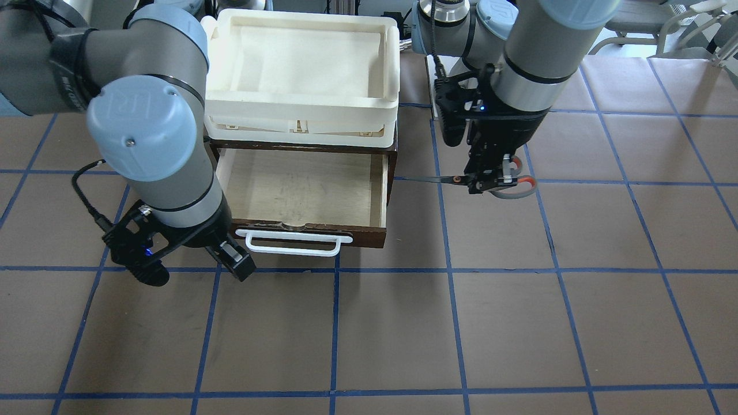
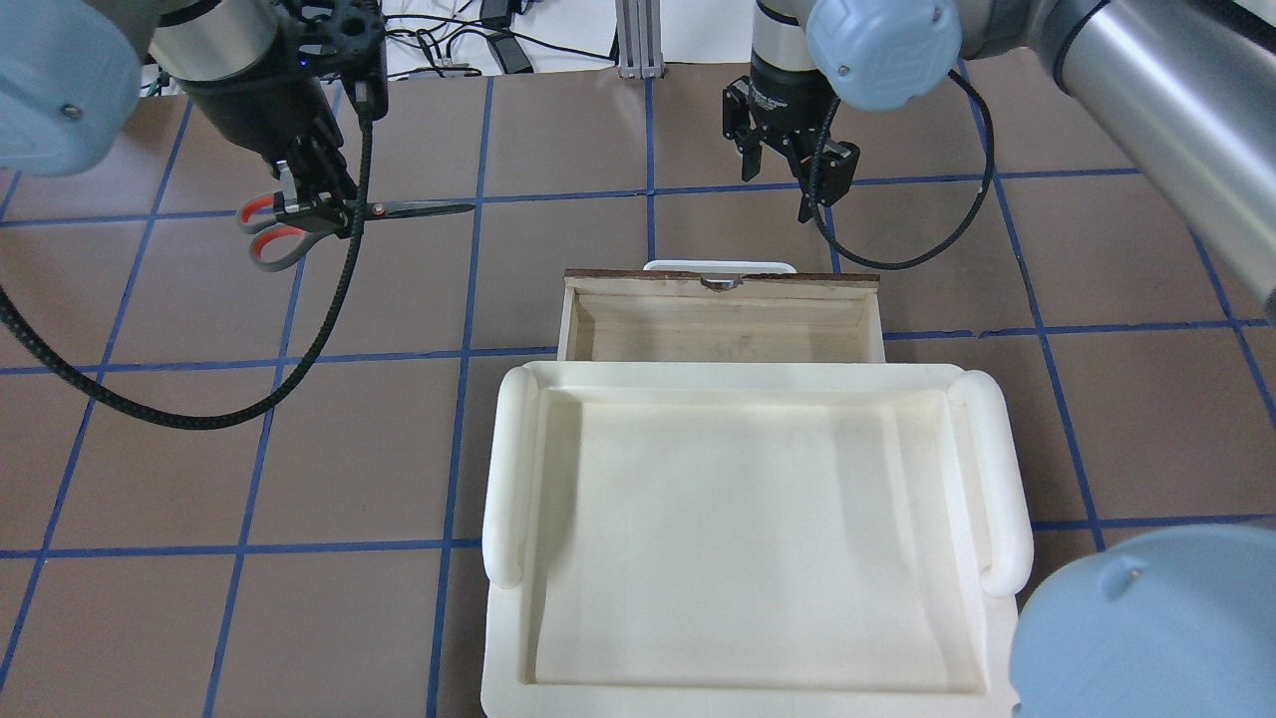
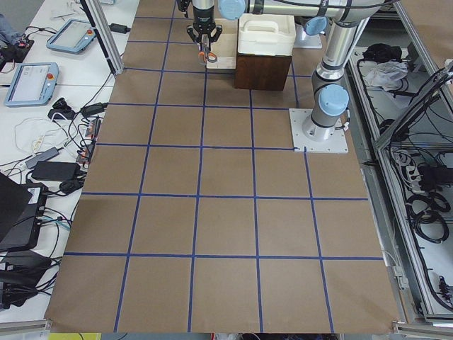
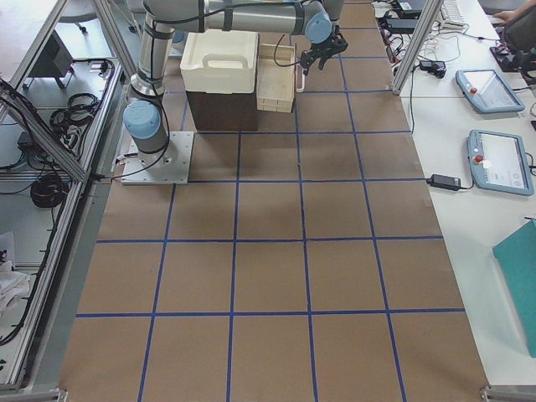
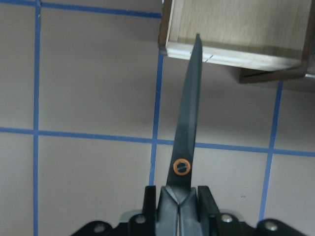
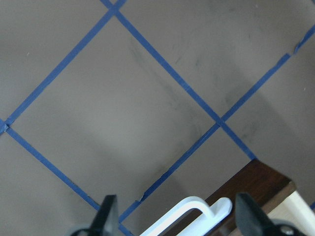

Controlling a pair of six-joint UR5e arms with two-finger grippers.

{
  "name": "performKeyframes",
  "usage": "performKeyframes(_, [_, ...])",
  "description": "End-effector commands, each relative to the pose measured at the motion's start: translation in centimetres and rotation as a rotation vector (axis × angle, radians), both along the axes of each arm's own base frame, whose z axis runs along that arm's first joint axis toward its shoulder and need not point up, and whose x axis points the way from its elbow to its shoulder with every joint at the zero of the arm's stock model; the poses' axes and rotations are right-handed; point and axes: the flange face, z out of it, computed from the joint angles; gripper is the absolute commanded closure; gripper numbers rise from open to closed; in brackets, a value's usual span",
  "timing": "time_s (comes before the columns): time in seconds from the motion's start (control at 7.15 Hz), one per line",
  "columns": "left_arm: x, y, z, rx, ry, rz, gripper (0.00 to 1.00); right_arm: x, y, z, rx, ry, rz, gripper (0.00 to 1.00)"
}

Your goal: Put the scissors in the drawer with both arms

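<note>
Scissors held left of the open drawer

Nearest, the cream tray (image 2: 508, 479) sits above the drawer (image 2: 723, 282), which stands pulled out beyond it. Just past the drawer's white handle (image 2: 718, 266), the right gripper (image 2: 776, 194) hangs with fingers spread wide, gripping nothing. Far left, the left gripper (image 2: 324, 211) pinches the scissors (image 2: 409, 209) by the pivot, blades together and pointing right towards the drawer.

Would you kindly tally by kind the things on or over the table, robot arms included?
arms: 2
scissors: 1
drawer: 1
cabinet: 1
tray: 1
Total: 6
</note>
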Motion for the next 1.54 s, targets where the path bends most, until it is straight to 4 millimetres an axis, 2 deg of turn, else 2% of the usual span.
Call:
performKeyframes(0.0, [-9.5,1.9,-2.1,0.038,0.079,-0.087,0.96,-4.9,0.6,3.7,-0.032,0.023,0.29,0.0])
performKeyframes(0.14, [-13.1,2.4,-3.2,0.029,0.095,-0.081,0.96,-7.2,0.7,4.7,-0.034,0.021,0.335,0.0])
performKeyframes(0.28, [-16.1,2.9,-4.5,0.045,0.084,-0.102,0.96,-8.7,1.1,5.7,-0.039,0.028,0.459,0.0])
performKeyframes(0.42, [-17.8,2.4,-5.7,0.059,0.082,-0.082,0.96,-9.8,1.8,7.2,-0.047,0.036,0.54,0.0])
performKeyframes(0.56, [-19.4,2.8,-6.9,0.08,0.071,-0.099,0.96,-11.0,2.4,8.1,-0.042,0.037,0.605,0.0])
performKeyframes(0.7, [-20.2,2.9,-8.0,0.095,0.061,-0.093,0.96,-12.0,3.2,8.3,-0.016,0.014,0.667,0.0])
performKeyframes(1.12, [-21.3,2.7,-10.3,0.131,0.05,-0.066,0.96,-10.8,4.1,8.5,-0.073,-0.005,0.667,0.0])
performKeyframes(1.26, [-21.8,2.7,-10.6,0.13,0.053,-0.06,0.96,-8.3,4.5,8.2,-0.097,-0.076,0.686,0.0])
performKeyframes(1.4, [-22.4,3.2,-11.0,0.133,0.049,-0.067,0.96,-7.0,5.1,8.5,-0.104,-0.074,0.691,0.0])
